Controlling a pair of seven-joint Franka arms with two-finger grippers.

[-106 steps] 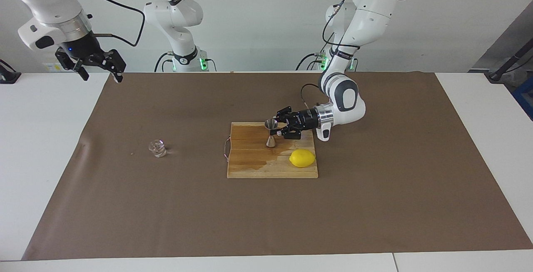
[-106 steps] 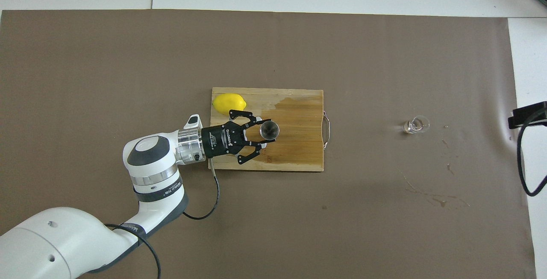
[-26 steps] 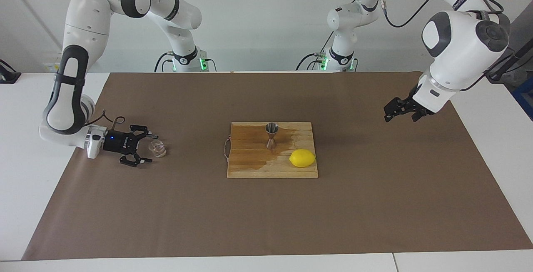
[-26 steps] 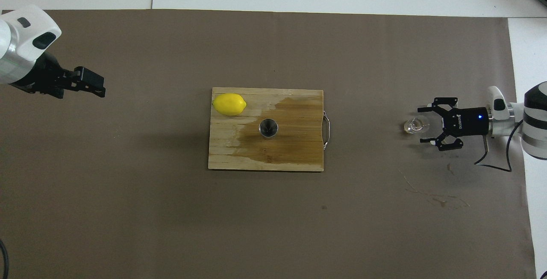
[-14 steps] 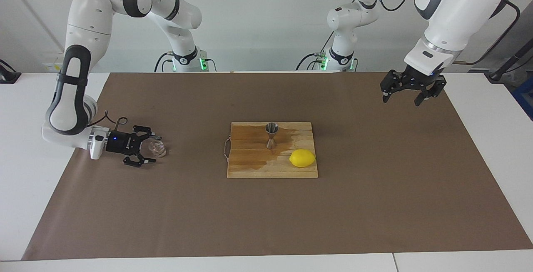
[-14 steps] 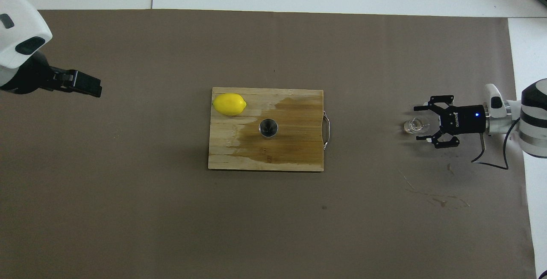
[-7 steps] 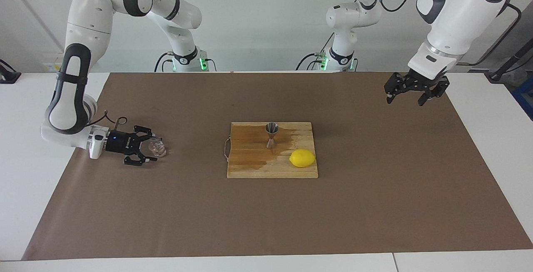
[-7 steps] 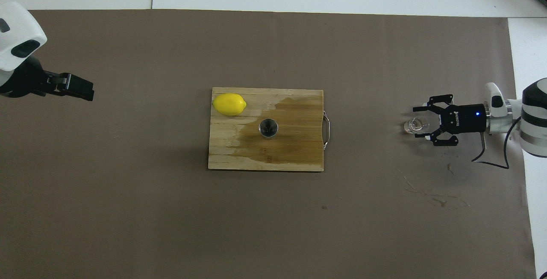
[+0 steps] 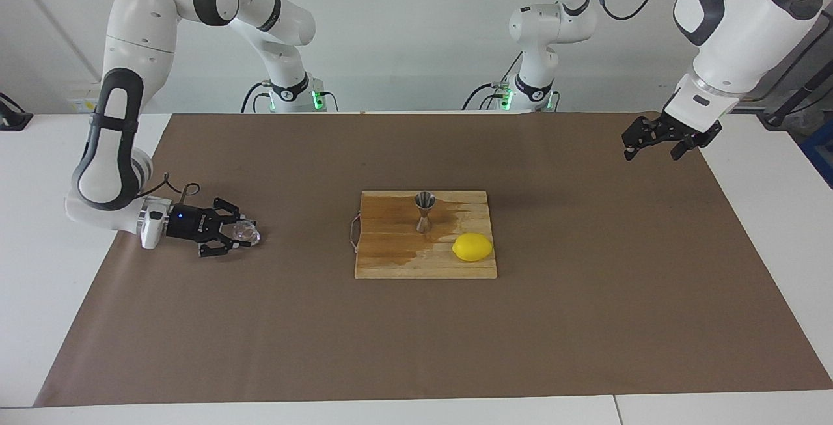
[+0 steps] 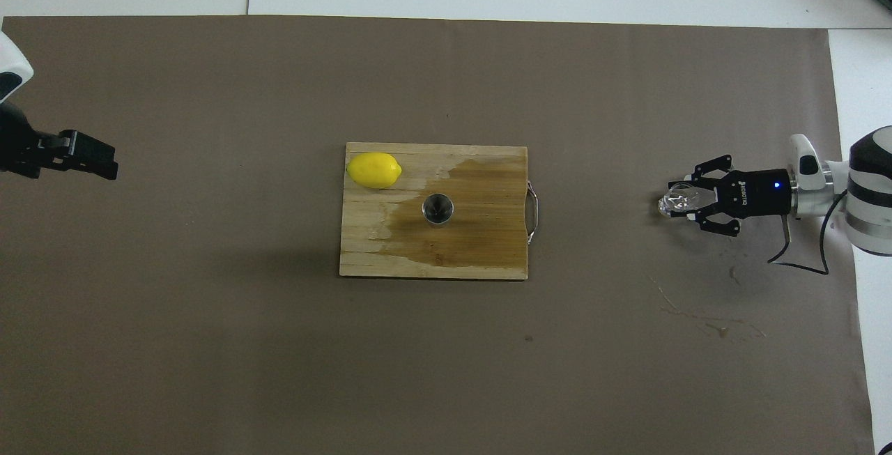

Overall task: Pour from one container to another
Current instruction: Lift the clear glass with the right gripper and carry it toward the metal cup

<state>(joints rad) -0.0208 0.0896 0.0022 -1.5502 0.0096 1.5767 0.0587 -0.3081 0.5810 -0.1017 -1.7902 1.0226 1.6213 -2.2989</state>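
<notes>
In the facing view, the right gripper (image 9: 242, 234) lay low over the brown mat (image 9: 586, 321) near the right arm's end of the table (image 9: 39, 171), its jaws closed on the glass cup (image 9: 246, 233), which sat between the fingertips just at the mat. The steel jigger (image 9: 424, 211) stood upright on the wooden cutting board (image 9: 390, 262) at the middle of the mat, at about the board's middle, well apart from the cup. A lemon (image 9: 472, 247) lay on the board near its corner farther from the robots, toward the left arm's end. The left gripper (image 9: 656, 144) hung raised over the mat's corner at the left arm's end, jaws spread wide and holding nothing. In the overhead view, the right gripper (image 10: 686, 201) pinched the glass cup (image 10: 677, 201) near the mat's (image 10: 209, 371) edge at the right arm's end. The steel jigger (image 10: 438, 209) showed its round mouth at the cutting board's (image 10: 488, 260) middle, on a dark wet patch, with the lemon (image 10: 374, 169) at the board's corner. The left gripper (image 10: 87, 155) reached in at the mat's edge at the left arm's end.
</notes>
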